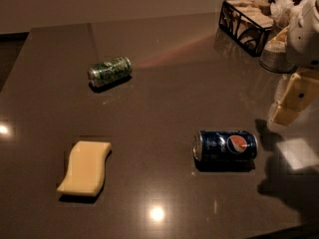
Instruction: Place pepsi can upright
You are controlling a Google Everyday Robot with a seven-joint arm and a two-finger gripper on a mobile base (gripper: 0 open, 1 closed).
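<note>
Pale yellow wavy sponge (84, 168); dark blue aluminium pepsi can (225, 146) sideways, left of the gripper (291, 101), whose opening we cannot tell. We judge: approach, then grasp.

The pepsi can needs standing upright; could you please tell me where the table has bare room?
The widest bare patch of table lies between the green can, the yellow sponge and the pepsi can. The near edge between sponge and pepsi can is free. It is crowded far right: the black wire basket, with the gripper hanging right of the pepsi can.
</note>
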